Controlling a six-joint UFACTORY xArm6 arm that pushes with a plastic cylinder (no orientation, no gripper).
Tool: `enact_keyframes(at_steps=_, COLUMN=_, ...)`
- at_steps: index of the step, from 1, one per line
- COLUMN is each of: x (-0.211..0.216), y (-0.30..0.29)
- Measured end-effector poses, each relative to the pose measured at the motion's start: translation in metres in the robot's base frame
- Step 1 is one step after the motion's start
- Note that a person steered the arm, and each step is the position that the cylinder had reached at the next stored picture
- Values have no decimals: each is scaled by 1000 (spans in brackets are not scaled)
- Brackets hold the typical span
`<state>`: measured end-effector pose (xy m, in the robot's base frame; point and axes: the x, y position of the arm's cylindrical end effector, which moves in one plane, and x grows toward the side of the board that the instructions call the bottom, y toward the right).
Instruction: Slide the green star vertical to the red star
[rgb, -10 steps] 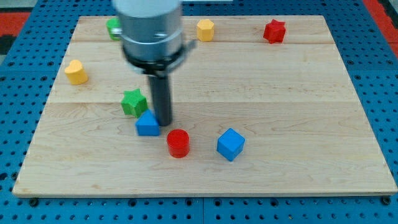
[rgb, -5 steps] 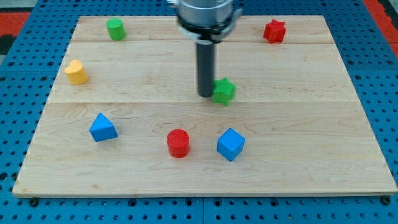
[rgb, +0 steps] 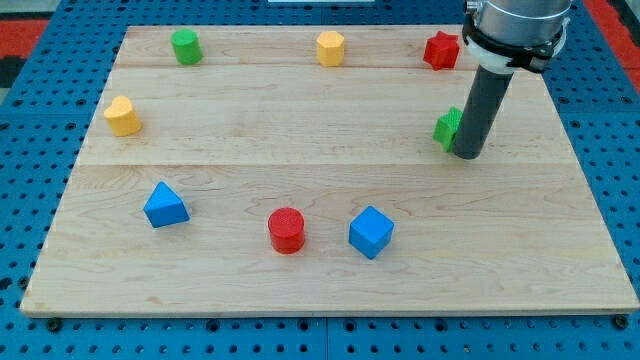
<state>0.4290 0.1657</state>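
Note:
The green star (rgb: 447, 128) lies on the wooden board at the view's right, mostly below the red star (rgb: 441, 50), which sits near the top right edge. My tip (rgb: 468, 155) stands on the board just right of the green star, touching or nearly touching it; the dark rod hides the star's right side.
A green cylinder (rgb: 185, 46) and a yellow hexagonal block (rgb: 330, 47) sit along the top. A yellow heart-shaped block (rgb: 122, 116) is at the left. A blue triangular block (rgb: 164, 205), a red cylinder (rgb: 286, 229) and a blue cube (rgb: 371, 231) lie along the bottom.
The green star has slid from the left-centre across to the right, under the red star. My tip moved right with it. The blue triangular block shifted left.

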Motion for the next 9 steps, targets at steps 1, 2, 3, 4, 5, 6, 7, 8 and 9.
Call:
enact_keyframes(at_steps=1, x=0, y=0)
enact_keyframes(at_steps=2, x=18, y=1)
enact_keyframes(at_steps=3, x=43, y=1)
enact_keyframes(at_steps=4, x=67, y=1)
enact_keyframes(at_steps=5, x=78, y=0)
enact_keyframes(at_steps=6, x=84, y=-4)
enact_keyframes(at_steps=7, x=95, y=-51)
enact_keyframes(at_steps=8, x=114, y=-108)
enact_keyframes(at_steps=9, x=120, y=-173)
